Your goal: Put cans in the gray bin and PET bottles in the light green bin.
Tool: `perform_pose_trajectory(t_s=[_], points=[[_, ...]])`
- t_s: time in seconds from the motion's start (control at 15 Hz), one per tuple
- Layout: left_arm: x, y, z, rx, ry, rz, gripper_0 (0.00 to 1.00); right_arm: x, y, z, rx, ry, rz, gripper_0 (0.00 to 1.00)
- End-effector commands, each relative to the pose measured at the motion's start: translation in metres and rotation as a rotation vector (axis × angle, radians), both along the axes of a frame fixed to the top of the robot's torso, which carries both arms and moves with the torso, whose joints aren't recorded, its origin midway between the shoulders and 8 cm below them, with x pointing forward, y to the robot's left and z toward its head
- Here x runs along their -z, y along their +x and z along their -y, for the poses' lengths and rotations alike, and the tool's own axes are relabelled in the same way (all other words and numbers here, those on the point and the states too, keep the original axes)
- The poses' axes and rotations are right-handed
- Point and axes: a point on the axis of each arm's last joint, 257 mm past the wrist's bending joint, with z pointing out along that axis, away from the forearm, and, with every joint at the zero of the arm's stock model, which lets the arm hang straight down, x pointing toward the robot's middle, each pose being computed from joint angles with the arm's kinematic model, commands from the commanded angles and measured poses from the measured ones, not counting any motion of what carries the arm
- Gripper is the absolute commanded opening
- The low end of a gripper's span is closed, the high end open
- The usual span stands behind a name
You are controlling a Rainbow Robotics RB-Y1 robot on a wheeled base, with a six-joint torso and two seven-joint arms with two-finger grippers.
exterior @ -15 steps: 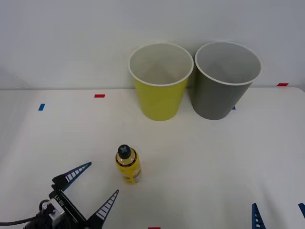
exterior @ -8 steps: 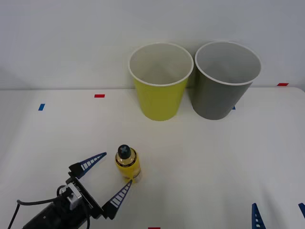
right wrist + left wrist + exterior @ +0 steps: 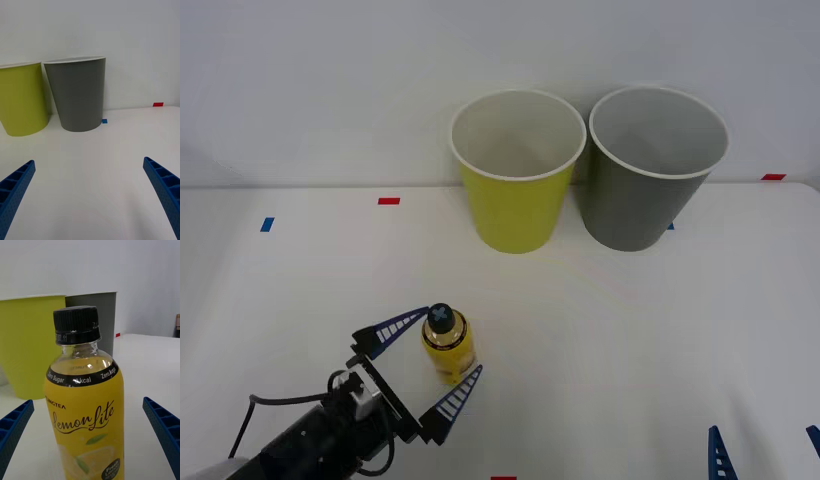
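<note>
Left end effector point(image 3: 436, 358) wide open around bottle point(image 3: 447, 345)

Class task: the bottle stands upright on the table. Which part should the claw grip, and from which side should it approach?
Grip the bottle around its labelled body, coming level from the near side. It stands upright and the body is round; the open left claw already straddles it.

PET bottle point(image 3: 448, 346) — clear, yellow-labelled, black-capped — is standing upright on the table's near side; light green bin point(image 3: 516, 170) and gray bin point(image 3: 652, 167) are standing upright side by side behind it.
</note>
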Motion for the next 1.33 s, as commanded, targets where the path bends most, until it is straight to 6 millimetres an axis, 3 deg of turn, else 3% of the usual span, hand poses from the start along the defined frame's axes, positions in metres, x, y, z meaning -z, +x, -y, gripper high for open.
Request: perform_pose_trajectory(t_s=[0.07, 0.53, 0.93, 1.0, 1.07, 1.13, 1.33], points=[[-0.003, 0.004, 0.010, 0.005, -0.012, -0.001, 1.00, 0.000, 0.000, 0.000, 0.000, 0.000, 0.000, 1.00], [-0.005, 0.014, 0.027, 0.013, -0.016, -0.013, 1.00, 0.000, 0.000, 0.000, 0.000, 0.000, 0.000, 1.00], [-0.008, 0.018, 0.029, 0.015, -0.018, -0.014, 0.95, 0.000, 0.000, 0.000, 0.000, 0.000, 0.000, 1.00], [-0.008, 0.018, 0.029, 0.015, -0.017, -0.015, 0.82, 0.000, 0.000, 0.000, 0.000, 0.000, 0.000, 1.00], [-0.008, 0.018, 0.029, 0.015, -0.016, -0.014, 0.25, 0.000, 0.000, 0.000, 0.000, 0.000, 0.000, 1.00], [-0.008, 0.018, 0.029, 0.016, -0.015, -0.013, 0.03, 0.000, 0.000, 0.000, 0.000, 0.000, 0.000, 1.00], [-0.008, 0.018, 0.029, 0.017, -0.013, -0.011, 0.01, 0.000, 0.000, 0.000, 0.000, 0.000, 0.000, 1.00]])
